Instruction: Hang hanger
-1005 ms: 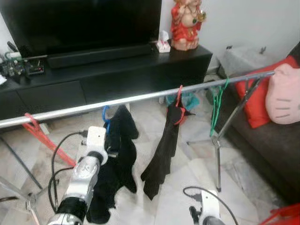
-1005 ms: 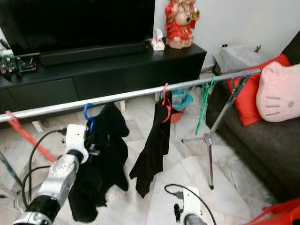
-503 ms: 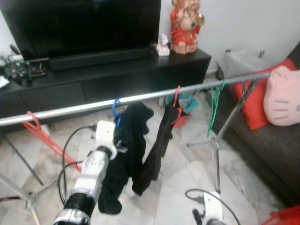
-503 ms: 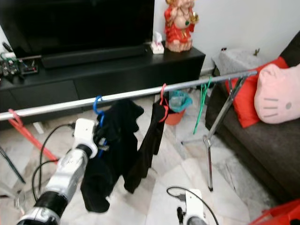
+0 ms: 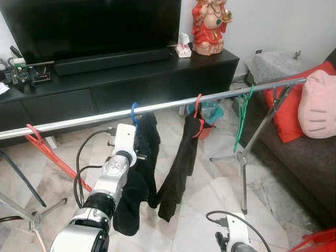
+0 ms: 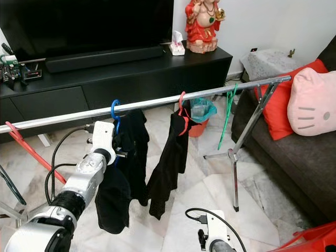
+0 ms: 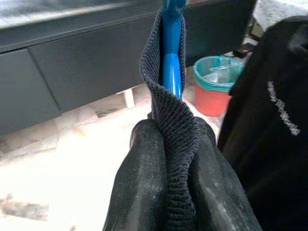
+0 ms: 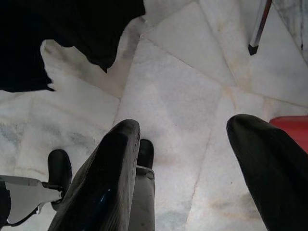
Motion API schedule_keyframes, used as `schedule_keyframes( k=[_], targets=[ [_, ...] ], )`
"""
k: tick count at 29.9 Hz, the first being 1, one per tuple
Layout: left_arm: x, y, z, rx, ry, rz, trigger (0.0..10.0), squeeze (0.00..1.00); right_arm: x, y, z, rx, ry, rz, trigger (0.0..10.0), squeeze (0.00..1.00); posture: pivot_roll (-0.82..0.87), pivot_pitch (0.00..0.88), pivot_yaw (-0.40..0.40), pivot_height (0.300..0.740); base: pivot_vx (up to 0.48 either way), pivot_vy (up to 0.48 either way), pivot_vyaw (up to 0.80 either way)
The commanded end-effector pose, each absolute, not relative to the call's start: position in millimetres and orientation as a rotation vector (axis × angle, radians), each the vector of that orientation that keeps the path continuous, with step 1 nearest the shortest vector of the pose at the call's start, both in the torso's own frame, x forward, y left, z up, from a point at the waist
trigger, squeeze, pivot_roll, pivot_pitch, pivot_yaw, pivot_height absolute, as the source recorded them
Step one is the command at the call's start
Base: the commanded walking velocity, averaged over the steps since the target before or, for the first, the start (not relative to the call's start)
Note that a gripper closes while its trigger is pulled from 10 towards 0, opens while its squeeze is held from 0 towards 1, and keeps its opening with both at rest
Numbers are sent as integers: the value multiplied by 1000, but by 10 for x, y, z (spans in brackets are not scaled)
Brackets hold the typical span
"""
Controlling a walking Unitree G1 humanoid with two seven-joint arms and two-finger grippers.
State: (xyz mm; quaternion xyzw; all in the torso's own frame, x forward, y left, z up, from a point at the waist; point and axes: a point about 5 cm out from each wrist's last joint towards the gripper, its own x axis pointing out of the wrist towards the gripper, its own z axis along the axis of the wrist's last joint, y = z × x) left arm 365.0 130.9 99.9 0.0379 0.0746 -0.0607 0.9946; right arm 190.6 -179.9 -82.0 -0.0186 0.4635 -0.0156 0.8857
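A blue hanger (image 5: 134, 109) carries a black garment (image 5: 143, 167), and its hook sits at the silver rail (image 5: 168, 104), seemingly over it. My left gripper (image 7: 174, 129) is shut on the garment's ribbed collar just under the blue hanger (image 7: 172, 72). Its wrist (image 5: 124, 140) stands close below the rail. To the right on the rail hang a red hanger (image 5: 199, 112) with a black garment, then a bare green hanger (image 5: 241, 116). My right gripper (image 8: 183, 126) is open and holds nothing, low over the marble floor.
Another red hanger (image 5: 46, 151) hangs at the rail's left end. The rack's tripod leg (image 5: 242, 173) stands at the right, beside a sofa (image 5: 310, 157) with a red cushion and a pink pillow. Behind are a black TV stand (image 5: 121, 79) and a teal-lined bin (image 5: 210, 113).
My left gripper has carried the blue hanger and its garment forward and to the right. The camera view has shifted slightly.
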Motion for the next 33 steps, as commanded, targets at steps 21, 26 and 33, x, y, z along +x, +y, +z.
schedule_keyframes(
  k=[21, 26, 33],
  targets=[
    [3785, 1457, 1011, 93, 321, 45, 10000, 0, 1935, -1825, -802, -78, 955, -10, 10000, 0, 34, 0, -39, 740, 0, 0, 0],
    [3744, 1439, 938, 73, 331, 24, 10000, 855, 1934, -1823, -802, -79, 955, -7, 10000, 0, 32, 0, -38, 740, 0, 0, 0],
    [3739, 1403, 971, 51, 272, -14, 10000, 1000, 1932, -1829, -803, -77, 954, -14, 10000, 0, 35, 0, -40, 740, 0, 0, 0]
  ],
)
